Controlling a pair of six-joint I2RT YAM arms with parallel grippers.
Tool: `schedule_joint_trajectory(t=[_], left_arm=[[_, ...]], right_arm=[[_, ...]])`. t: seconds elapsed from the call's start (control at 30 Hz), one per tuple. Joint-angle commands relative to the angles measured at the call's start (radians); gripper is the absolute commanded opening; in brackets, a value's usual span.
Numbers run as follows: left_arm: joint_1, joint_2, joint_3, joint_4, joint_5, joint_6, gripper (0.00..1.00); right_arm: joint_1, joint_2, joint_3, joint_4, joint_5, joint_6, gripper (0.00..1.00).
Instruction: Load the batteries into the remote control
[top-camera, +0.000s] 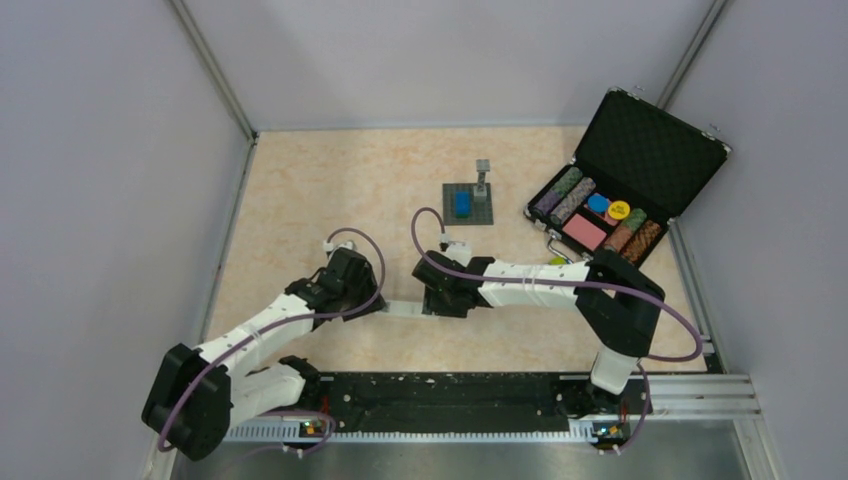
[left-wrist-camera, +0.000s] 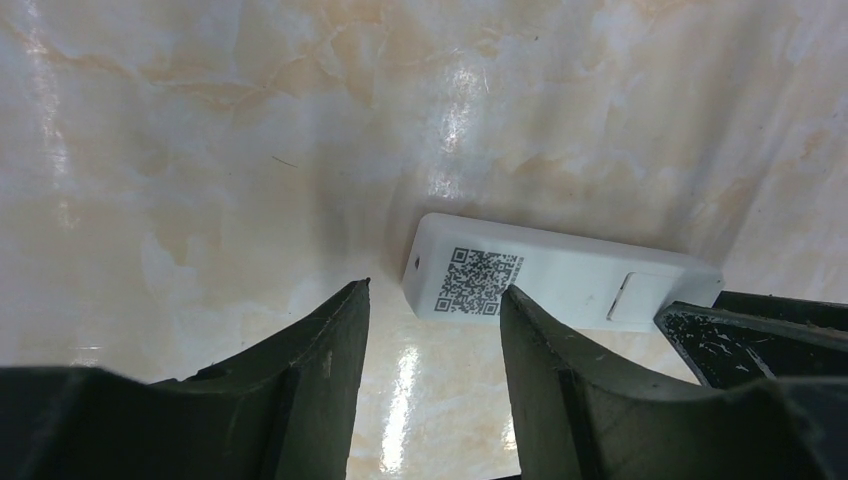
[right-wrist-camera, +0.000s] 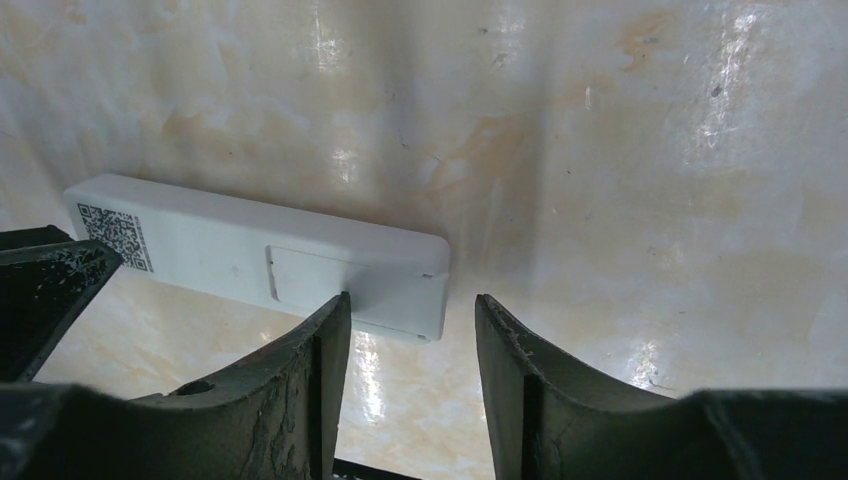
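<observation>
The white remote control (top-camera: 402, 309) lies flat on the table between my two grippers, back side up. In the left wrist view the remote control (left-wrist-camera: 560, 280) shows a QR code and a closed battery cover. In the right wrist view the remote control (right-wrist-camera: 260, 262) shows the same cover. My left gripper (left-wrist-camera: 435, 290) is open and empty over the QR end. My right gripper (right-wrist-camera: 412, 297) is open and empty at the other end. The batteries are out of view.
A grey baseplate (top-camera: 470, 204) with a blue block stands behind the arms. An open black case (top-camera: 628, 180) with poker chips sits at the back right. Grey walls close in the table.
</observation>
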Motion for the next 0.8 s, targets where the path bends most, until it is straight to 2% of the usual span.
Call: schedule_joint_trajectory(t=[0.0, 0.1, 0.4, 0.57, 0.77], left_arm=[[0.002, 0.009, -0.012, 0.097, 0.021, 0.004, 0.56], [0.003, 0.022, -0.014, 0.105, 0.017, 0.006, 0.55], [0.003, 0.037, -0.03, 0.128, 0.049, 0.008, 0.52], [0.003, 0.036, -0.049, 0.159, 0.159, -0.004, 0.47], [0.003, 0.037, -0.07, 0.211, 0.227, -0.022, 0.39]], right_arm=[[0.017, 0.023, 0.046, -0.005, 0.02, 0.014, 0.46], [0.018, 0.032, 0.053, -0.004, 0.013, 0.014, 0.41], [0.019, 0.048, 0.062, -0.006, 0.003, 0.02, 0.36], [0.024, 0.053, 0.057, -0.003, -0.008, 0.045, 0.35], [0.027, 0.069, 0.056, 0.015, -0.028, 0.063, 0.34]])
